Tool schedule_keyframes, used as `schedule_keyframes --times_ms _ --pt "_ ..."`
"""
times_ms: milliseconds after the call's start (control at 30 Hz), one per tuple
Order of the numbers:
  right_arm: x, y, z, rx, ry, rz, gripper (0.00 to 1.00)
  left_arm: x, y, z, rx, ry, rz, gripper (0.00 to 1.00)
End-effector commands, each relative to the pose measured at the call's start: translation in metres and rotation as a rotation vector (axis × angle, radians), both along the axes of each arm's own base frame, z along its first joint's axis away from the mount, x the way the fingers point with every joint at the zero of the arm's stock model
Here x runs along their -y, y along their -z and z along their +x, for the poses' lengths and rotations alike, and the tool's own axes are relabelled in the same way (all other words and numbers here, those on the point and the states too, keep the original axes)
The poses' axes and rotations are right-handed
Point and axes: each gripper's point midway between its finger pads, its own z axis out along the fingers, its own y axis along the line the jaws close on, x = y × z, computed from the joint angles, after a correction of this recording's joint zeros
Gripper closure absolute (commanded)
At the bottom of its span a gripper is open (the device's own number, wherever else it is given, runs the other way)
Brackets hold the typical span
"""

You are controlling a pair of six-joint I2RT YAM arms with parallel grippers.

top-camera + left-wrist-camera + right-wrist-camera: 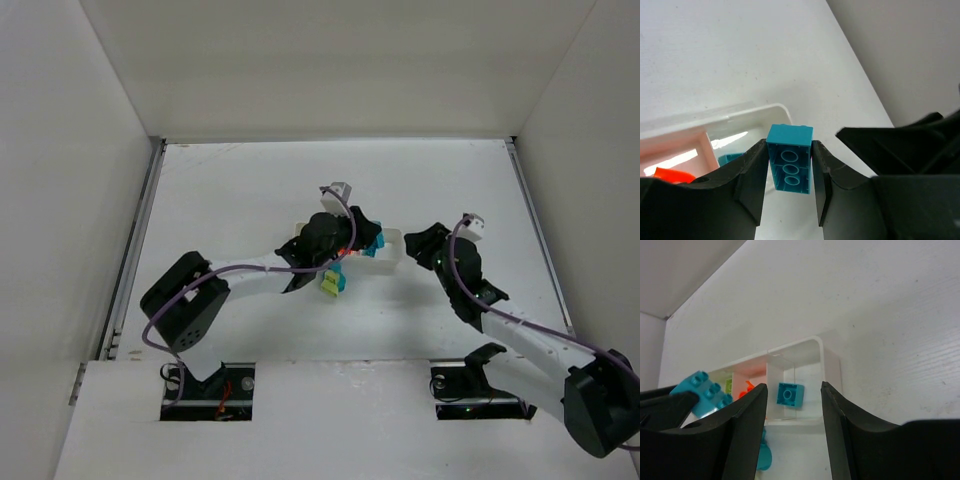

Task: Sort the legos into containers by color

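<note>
Your left gripper is clenched on a cyan brick, whose hollow underside faces the wrist camera. It is held at the end corner of the white tray. Your right gripper is partly open and holds nothing, pointing at the tray's end compartment, where a second cyan brick lies. An orange-red piece sits in the next compartment. A yellow-green piece lies on the table just beside the tray.

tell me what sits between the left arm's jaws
A cyan-blue lego brick, pinched on both sides with its hollow underside toward the camera; the left wrist view shows it.
</note>
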Motion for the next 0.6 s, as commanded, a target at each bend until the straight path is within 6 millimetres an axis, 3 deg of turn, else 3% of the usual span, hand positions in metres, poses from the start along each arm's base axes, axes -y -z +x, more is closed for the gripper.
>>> schedule_keyframes --times_ms 0,167,433,567 --pt "0.011 -0.016 0.004 0.064 0.054 0.055 0.47 0.015 -0.027 0.020 0.110 -0.043 -0.006 0.83" --pt "0.014 -0.023 0.001 0.091 0.055 0.081 0.46 0.031 -0.010 0.033 0.109 -0.052 0.038 0.83" --pt "0.013 -0.030 -0.003 0.112 0.044 0.099 0.46 0.045 0.009 0.030 0.118 -0.054 0.096 0.78" --pt "0.015 -0.033 -0.004 0.121 0.047 0.105 0.46 0.049 0.015 0.025 0.133 -0.037 0.126 0.71"
